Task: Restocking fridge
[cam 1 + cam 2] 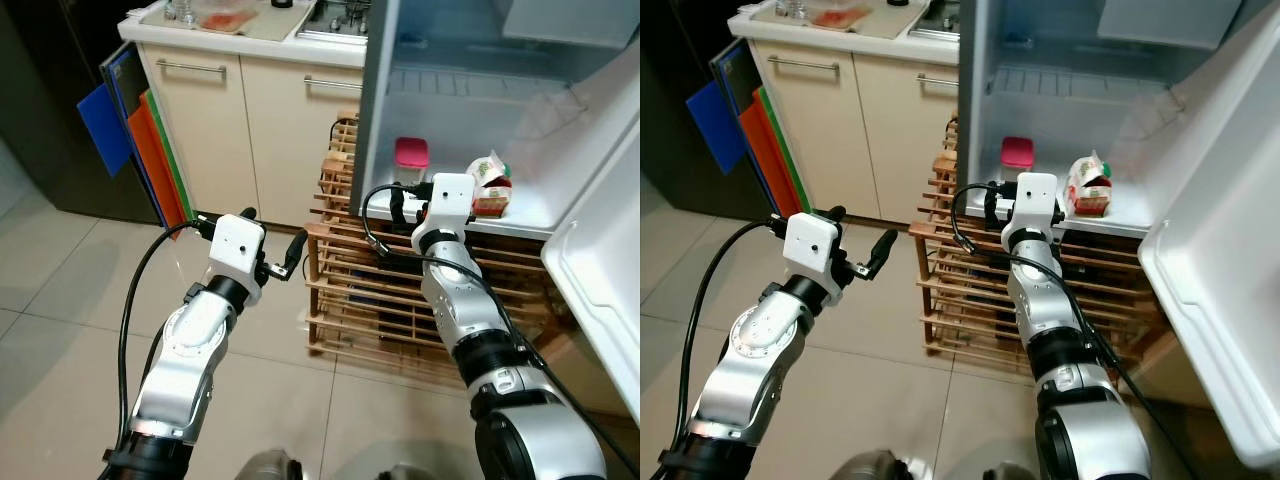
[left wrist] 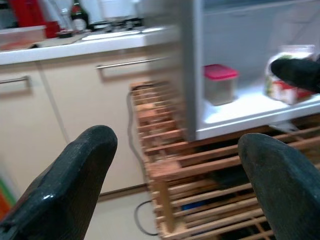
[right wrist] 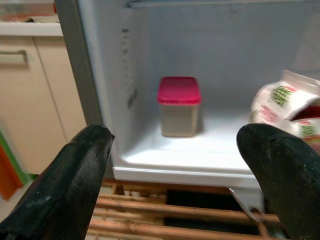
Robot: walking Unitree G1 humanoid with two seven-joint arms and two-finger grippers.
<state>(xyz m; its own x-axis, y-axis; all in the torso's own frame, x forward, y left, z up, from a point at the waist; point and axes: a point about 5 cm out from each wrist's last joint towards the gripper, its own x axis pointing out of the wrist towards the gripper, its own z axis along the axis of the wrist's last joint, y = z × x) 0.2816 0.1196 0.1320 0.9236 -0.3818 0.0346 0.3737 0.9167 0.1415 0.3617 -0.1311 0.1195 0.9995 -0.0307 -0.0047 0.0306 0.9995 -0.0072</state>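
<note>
The fridge (image 1: 372, 120) stands open on a wooden slatted rack (image 1: 360, 290). On its lower shelf (image 3: 200, 150) sit a small tub with a pink lid (image 1: 411, 160) and a red, green and white carton (image 1: 488, 185). My right gripper (image 3: 182, 180) is open, held just in front of the shelf's edge, with nothing between its fingers; the tub (image 3: 179, 106) lies straight ahead of it. My left gripper (image 1: 275, 245) is also open and empty, out over the floor to the left of the rack, pointing toward the fridge.
The white fridge door (image 1: 600, 270) swings out at the right. Cream cabinets (image 1: 200, 130) with a counter run behind on the left. Blue, orange and green boards (image 1: 150, 140) lean against the cabinet side. Tiled floor (image 1: 60, 320) lies below.
</note>
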